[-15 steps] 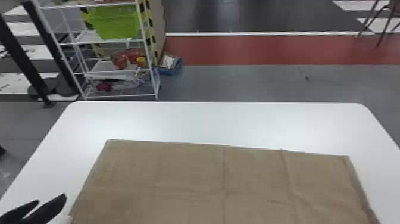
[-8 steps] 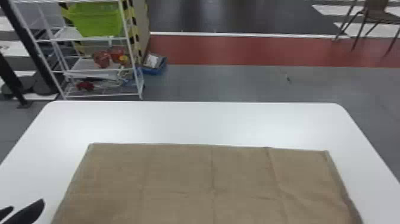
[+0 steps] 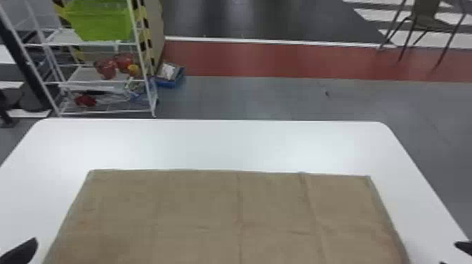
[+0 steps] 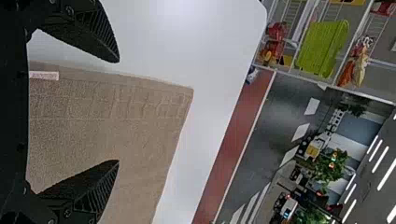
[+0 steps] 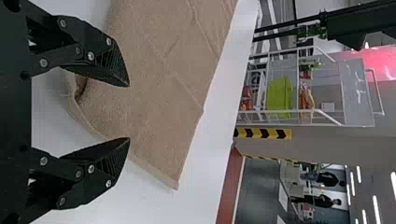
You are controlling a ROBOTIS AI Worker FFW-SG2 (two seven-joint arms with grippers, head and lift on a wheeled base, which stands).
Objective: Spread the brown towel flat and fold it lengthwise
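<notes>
In the head view, lying creased but mostly flat on the white counter: the brown towel, between the left hand and the right hand. In the left wrist view, spread wide, with one finger over the towel, the other past its long edge, and a towel corner beyond the tips. In the right wrist view, also spread wide, with towel showing between the fingers and a curled edge close by.

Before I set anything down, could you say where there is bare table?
White tabletop is bare between the brown cloth towel and the table's far rim, and beside the towel's far corners. Nearer, the black left gripper and right gripper crowd its sides.
</notes>
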